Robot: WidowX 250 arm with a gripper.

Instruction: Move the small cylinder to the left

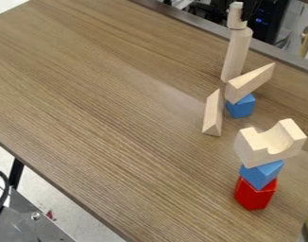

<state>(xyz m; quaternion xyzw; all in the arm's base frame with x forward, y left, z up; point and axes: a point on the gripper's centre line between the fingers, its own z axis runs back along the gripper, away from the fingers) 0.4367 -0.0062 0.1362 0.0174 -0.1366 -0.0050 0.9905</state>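
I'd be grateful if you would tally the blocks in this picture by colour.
Bare wood: 5 (small cylinder, tall cylinder, upper wedge, lower wedge, notched block)
Blue: 2 (farther blue block, nearer blue block)
Red: 1 (red block)
Total: 8

Wood-grain table (106, 104) above a pale floor (81, 222), grey metal surface (33, 220) at lower left.

Black end effector (247, 10), upper right
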